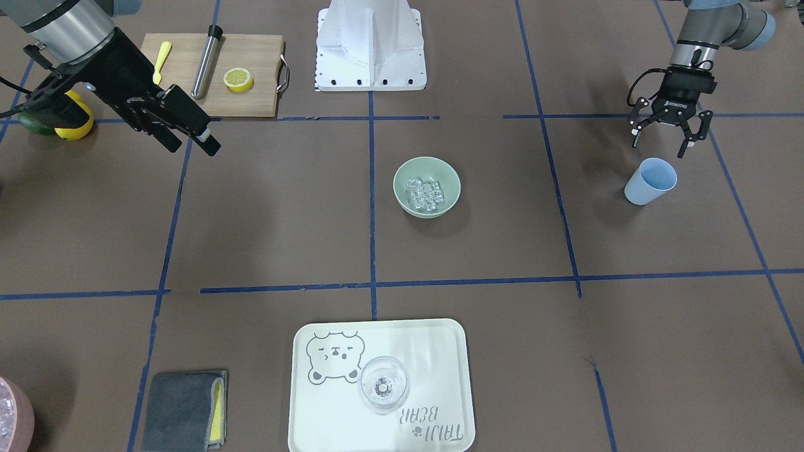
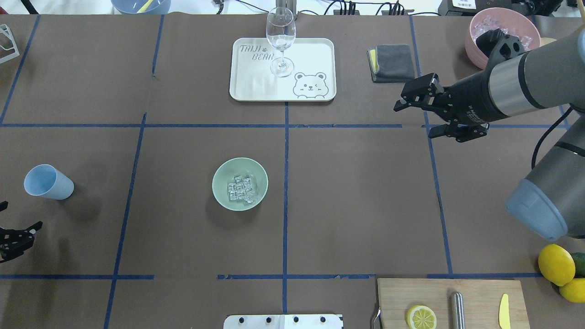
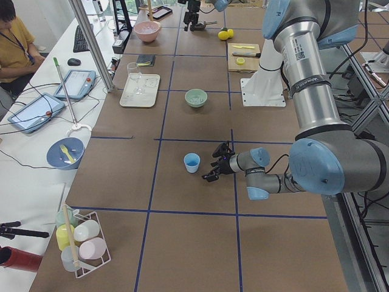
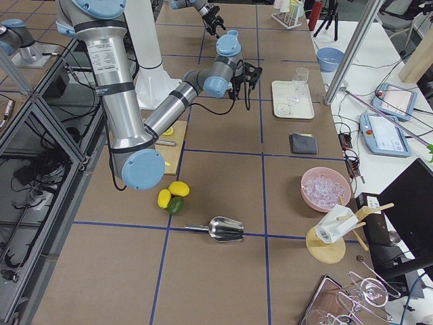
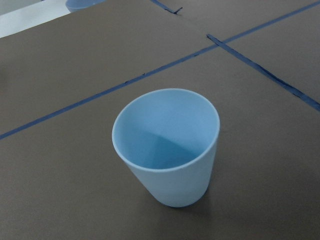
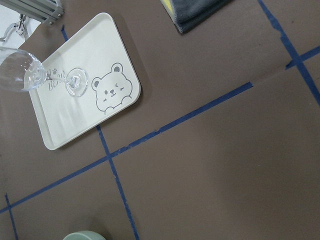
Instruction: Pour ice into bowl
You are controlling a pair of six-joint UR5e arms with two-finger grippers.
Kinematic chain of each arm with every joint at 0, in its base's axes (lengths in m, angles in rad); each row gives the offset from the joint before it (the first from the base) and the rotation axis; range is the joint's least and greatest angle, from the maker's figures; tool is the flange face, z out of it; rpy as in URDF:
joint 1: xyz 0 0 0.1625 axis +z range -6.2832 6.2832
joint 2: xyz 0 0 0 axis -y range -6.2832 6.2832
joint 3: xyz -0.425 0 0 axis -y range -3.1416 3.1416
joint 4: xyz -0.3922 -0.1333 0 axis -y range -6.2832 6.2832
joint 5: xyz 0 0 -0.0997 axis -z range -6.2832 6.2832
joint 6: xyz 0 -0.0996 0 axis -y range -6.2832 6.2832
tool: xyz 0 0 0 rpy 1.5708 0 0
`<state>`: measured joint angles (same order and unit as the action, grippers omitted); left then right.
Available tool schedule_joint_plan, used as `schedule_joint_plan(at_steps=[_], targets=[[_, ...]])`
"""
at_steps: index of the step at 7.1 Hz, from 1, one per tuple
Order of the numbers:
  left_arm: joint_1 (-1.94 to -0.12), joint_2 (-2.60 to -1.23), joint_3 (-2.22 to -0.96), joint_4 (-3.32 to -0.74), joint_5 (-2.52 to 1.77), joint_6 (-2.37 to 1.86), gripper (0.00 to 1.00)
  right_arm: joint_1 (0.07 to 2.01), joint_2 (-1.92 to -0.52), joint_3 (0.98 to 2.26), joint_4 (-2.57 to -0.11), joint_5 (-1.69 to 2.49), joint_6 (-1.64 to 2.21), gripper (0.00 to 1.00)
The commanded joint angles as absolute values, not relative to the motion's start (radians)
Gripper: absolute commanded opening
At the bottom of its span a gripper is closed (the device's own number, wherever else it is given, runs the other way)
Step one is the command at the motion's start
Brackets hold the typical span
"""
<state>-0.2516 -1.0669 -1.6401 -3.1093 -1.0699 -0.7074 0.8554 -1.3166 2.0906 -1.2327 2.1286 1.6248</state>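
Observation:
The sage-green bowl [image 1: 407, 171] stands at the table's middle with several clear ice cubes [image 1: 426, 193] inside; it also shows in the overhead view [image 2: 223, 173] with the ice [image 2: 241, 188]. An empty light-blue cup [image 1: 651, 181] stands upright on the table, filling the left wrist view [image 5: 167, 150]. My left gripper [image 1: 669, 135] is open and empty, a little way from the cup on the robot's side. My right gripper [image 1: 193, 145] is open and empty, hovering far from the bowl, seen overhead [image 2: 411, 121].
A white bear tray [image 1: 440, 339] holds a wine glass [image 1: 383, 384]. A grey cloth [image 1: 185, 409] lies beside it. A cutting board [image 1: 251, 63] carries a lemon half, steel tube and yellow knife. A pink container of ice [image 2: 475, 43] stands at the far right corner.

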Motion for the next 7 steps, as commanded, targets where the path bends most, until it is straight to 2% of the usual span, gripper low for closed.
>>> schedule_joint_plan(at_steps=[1, 3, 5, 7], targets=[[-0.410, -1.071, -1.634, -3.109, -1.234, -0.498, 1.00, 0.804, -1.281, 2.088, -1.235, 2.114, 1.647, 1.00], [-0.614, -1.109, -1.628, -3.106, -1.368, -0.324, 1.00, 0.746, -1.246, 2.079, -1.258, 2.109, 1.652, 1.00], [-0.749, -1.147, -1.629, -3.062, -1.546, -0.319, 0.99, 0.668, -1.137, 2.071, -1.418, 2.024, 1.652, 1.00], [-0.940, -1.298, -1.629, -2.880, -1.757, -0.313, 0.99, 0.548, -1.062, 1.990, -1.434, 1.871, 1.654, 1.00]])
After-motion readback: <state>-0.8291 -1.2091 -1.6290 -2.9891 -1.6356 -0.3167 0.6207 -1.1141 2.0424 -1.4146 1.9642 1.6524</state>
